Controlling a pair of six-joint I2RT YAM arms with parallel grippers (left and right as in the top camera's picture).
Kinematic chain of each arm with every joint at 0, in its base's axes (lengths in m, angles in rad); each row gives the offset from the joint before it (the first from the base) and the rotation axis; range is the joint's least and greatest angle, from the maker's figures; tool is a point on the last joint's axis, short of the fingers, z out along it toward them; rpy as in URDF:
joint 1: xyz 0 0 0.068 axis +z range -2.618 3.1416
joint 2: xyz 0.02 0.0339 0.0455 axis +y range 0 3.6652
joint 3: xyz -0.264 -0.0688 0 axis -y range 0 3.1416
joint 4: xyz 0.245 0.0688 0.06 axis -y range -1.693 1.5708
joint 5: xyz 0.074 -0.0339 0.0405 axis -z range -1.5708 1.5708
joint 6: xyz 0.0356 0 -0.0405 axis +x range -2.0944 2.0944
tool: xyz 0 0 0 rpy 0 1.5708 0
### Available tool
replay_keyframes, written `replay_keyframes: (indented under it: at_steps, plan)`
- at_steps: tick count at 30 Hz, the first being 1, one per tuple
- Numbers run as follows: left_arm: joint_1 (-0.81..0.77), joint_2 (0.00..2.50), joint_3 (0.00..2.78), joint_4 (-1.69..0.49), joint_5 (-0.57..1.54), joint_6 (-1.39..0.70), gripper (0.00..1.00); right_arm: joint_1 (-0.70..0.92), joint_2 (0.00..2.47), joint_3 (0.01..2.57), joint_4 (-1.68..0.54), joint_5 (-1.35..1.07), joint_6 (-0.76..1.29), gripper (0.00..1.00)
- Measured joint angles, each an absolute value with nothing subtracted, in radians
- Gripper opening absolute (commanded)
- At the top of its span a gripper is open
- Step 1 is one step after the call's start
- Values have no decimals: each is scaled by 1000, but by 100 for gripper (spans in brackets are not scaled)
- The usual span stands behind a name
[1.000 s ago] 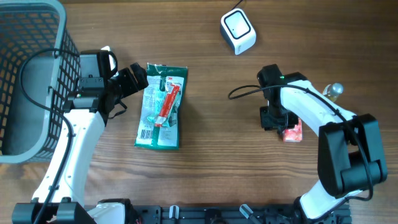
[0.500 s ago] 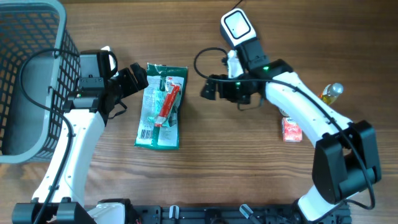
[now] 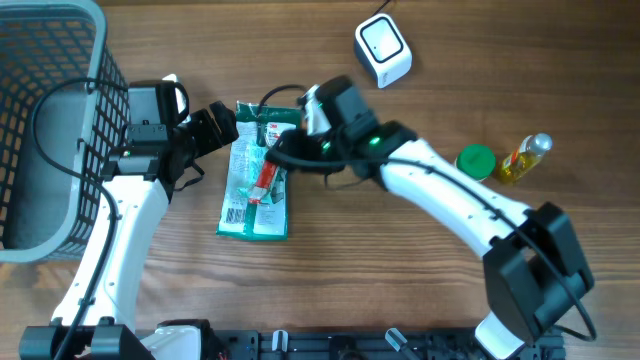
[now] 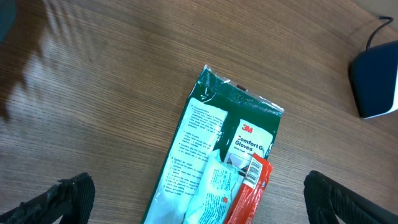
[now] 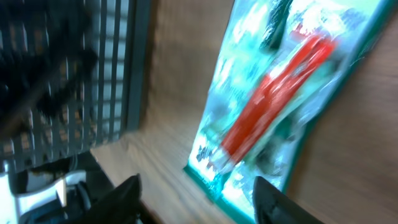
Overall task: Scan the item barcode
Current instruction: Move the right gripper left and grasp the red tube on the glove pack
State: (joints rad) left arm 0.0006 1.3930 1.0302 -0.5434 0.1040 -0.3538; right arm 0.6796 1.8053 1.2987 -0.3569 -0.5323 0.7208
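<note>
Right gripper (image 5: 198, 194) hovers part-open and empty over the green plastic glove pack (image 3: 256, 172); left gripper (image 3: 219, 124) sits wide open beside it.

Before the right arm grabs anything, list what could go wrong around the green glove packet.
The right gripper hangs open over the flat green plastic glove packet, where a narrow red sachet lies on top: it may pinch or shove the sachet instead. The open left gripper sits beside the packet's upper edge, so the arms could bump.

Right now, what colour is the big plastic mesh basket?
Grey; the basket shows best in the overhead view.
</note>
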Motion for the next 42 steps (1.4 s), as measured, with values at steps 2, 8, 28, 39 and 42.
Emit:
replay_keyframes:
  at_steps: [2, 8, 28, 39, 42]
  plan:
    - [1, 1393, 1030, -543, 104, -354, 100, 725, 1814, 1299, -358, -530, 732, 45]
    - [1, 1393, 1030, -543, 104, -354, 100, 844, 1829, 1296, -359, -444, 900, 43]
    - [1, 1393, 1030, -543, 104, -354, 100, 859, 1932, 1240, -203, -246, 1193, 48]
    - [1, 1393, 1030, -543, 104, -354, 100, 859, 1989, 1239, -180, -263, 1219, 44]
    - [1, 1393, 1030, -543, 104, -354, 100, 859, 1993, 1239, -176, -270, 1220, 39]
